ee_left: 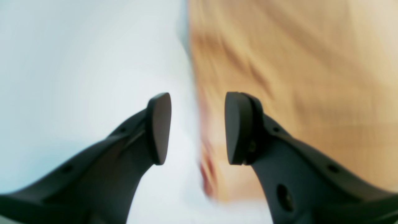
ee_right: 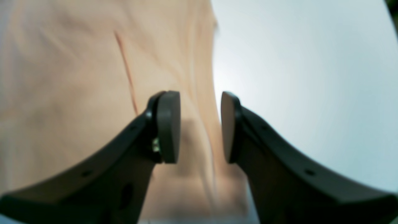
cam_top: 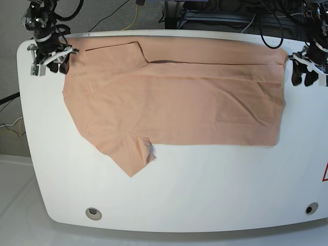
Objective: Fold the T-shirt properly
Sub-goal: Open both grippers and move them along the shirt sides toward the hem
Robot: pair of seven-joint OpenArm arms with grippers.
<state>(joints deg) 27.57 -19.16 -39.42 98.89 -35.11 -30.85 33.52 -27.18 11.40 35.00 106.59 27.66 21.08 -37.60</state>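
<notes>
The white worktop (cam_top: pixel 205 195) carries the T-shirt (cam_top: pixel 174 102), spread flat across its far half with the far edge folded over. The left gripper (ee_left: pixel 197 128) sits at the cloth's edge, fingers spread, seemingly holding nothing through the blur. The right gripper (ee_right: pixel 200 127), fingers parted, hovers over the opposite edge.

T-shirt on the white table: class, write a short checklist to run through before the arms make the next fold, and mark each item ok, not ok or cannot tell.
1. Left pincer open, nothing held: ok.
2. Right pincer open, nothing held: ok.
3. T-shirt lying flat on the table, far long edge already folded over: ok.
4. Near sleeve folded in: not ok, it sticks out towards the front.
5. Both pincers beside the shirt's far corners: ok.
6. Cloth free of small creases: cannot tell, wrist views are blurred.
</notes>
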